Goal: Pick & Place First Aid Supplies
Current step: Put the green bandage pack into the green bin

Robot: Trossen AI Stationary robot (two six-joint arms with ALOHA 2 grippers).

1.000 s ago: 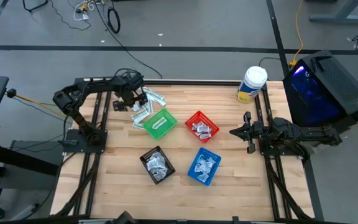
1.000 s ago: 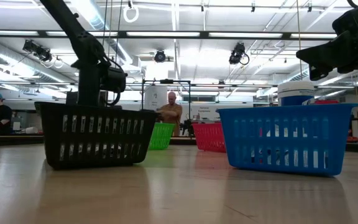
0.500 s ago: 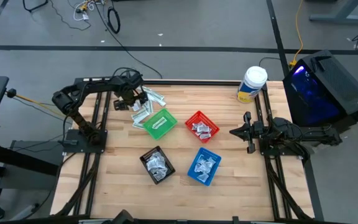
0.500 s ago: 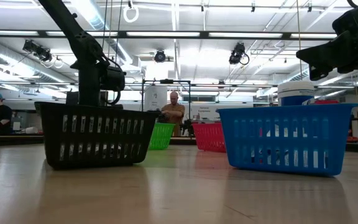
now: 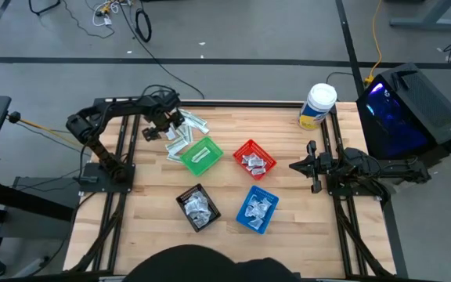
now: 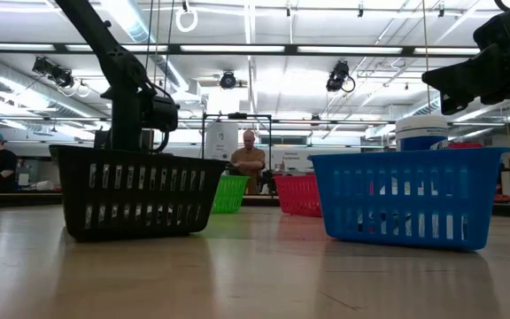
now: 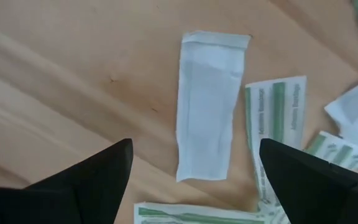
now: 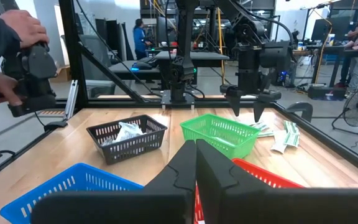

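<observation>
- Honestly not much has changed in the last second: my left tool (image 5: 164,125) is still parked over the loose pile of first aid supplies (image 5: 188,128) at the far left of the table (image 5: 288,227), in the same spot as before.
- The only new thing is a dark rounded shape (image 5: 198,265) that's popped in at the near edge of the overhead view. Can't tell what it is, and it's off the table.
- So I'd say no progress on this pick yet. I'm lined up and already down low.
- Left tool is wide open with nothing in it. From the wrist, a plain white packet (image 7: 207,106) lies flat on the wood right between my two fingers.
- That packet is long, narrow and thin with a crimped end. It looks like it needs a low pinch.
- Just beside it are green-striped strips (image 7: 275,124), some overlapping, so grabbing two at once is a risk.
- The green basket (image 5: 202,155) sits just beside the pile with a strip or so in it. The red basket (image 5: 254,160), black basket (image 5: 198,207) and blue basket (image 5: 257,209) already hold sachets.
- My right tool (image 5: 297,166) is closed and empty, waiting at the right edge of the table.
</observation>
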